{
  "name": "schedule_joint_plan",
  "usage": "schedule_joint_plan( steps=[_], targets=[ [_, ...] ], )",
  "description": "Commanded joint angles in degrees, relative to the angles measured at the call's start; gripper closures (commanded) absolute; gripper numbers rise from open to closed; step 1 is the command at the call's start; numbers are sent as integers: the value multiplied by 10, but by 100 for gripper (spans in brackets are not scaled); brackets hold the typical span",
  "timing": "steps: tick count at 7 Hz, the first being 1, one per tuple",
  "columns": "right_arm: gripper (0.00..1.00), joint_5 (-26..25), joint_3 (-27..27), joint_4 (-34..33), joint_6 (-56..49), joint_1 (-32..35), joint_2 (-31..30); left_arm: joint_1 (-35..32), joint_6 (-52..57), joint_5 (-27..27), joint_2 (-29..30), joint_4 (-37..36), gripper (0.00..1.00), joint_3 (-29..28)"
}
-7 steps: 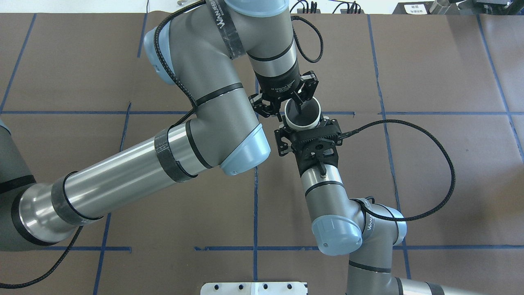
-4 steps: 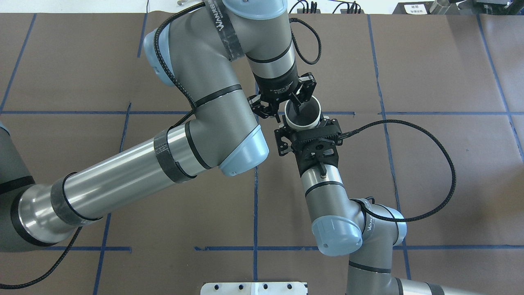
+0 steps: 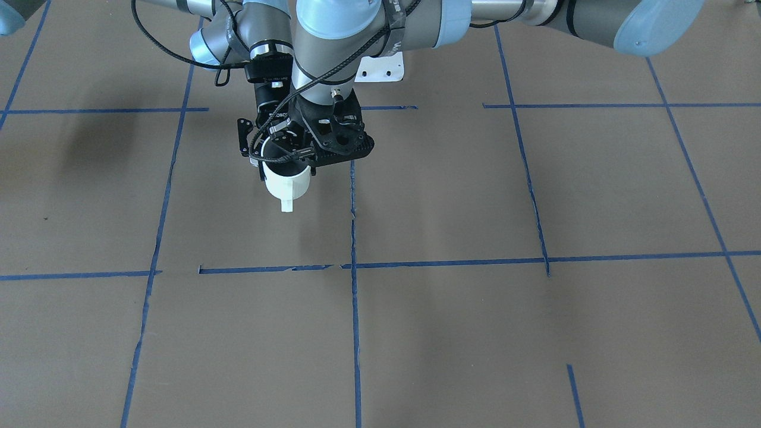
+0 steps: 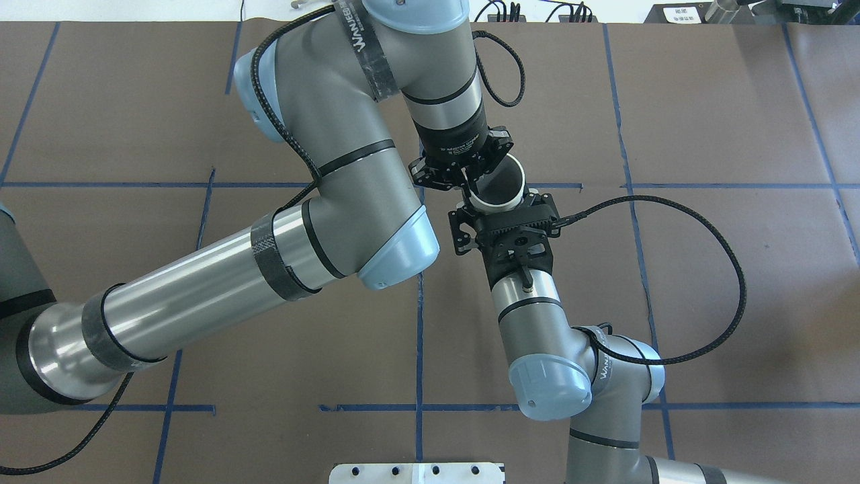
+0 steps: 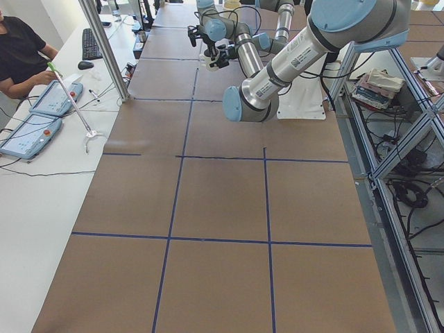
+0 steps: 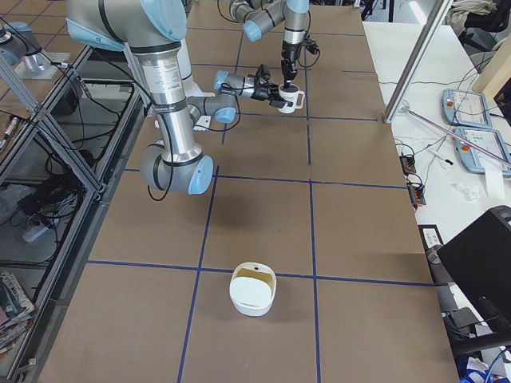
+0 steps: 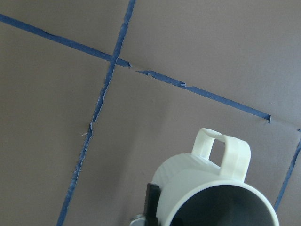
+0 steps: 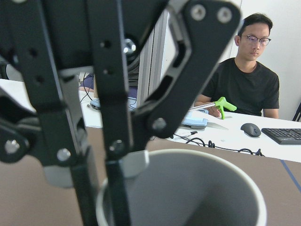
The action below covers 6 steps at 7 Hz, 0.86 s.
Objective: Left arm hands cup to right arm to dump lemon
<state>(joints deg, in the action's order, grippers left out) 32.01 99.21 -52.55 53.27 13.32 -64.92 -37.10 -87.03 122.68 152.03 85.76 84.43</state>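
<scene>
The off-white cup (image 4: 502, 180) hangs in the air over the middle of the table, handle pointing away from the robot (image 3: 287, 205). My left gripper (image 4: 472, 180) comes straight down and is shut on the cup's rim, one finger inside and one finger (image 7: 151, 202) outside the wall (image 7: 188, 183). The right wrist view shows this pinch (image 8: 101, 188) on the cup (image 8: 197, 188). My right gripper (image 4: 500, 205) reaches in level from the robot's side, fingers on either side of the cup's body, shut on it. The lemon is hidden; only grey interior shows.
A white bowl (image 6: 253, 294) stands on the table toward the robot's right end. Blue tape lines cross the brown table cover (image 3: 452, 190). An operator (image 8: 244, 80) sits at a side desk with tablets (image 5: 38, 114) beyond the table.
The left gripper's fingers have drawn together, the inner one moving from mid-cup to the rim. Cup and both grippers have hardly moved.
</scene>
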Motion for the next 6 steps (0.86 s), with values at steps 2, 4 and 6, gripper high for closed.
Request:
schedule_joint_plan(
  steps=[2, 4, 6],
  targets=[
    [0, -1, -5, 1, 0, -7, -1, -1, -2, 0, -1, -6, 100, 7],
    [0, -6, -17, 3, 0, -13, -1, -1, -4, 0, -2, -5, 100, 11],
    [0, -5, -35, 7, 0, -15, 0, -6, -7, 0, -10, -8, 100, 52]
  ],
)
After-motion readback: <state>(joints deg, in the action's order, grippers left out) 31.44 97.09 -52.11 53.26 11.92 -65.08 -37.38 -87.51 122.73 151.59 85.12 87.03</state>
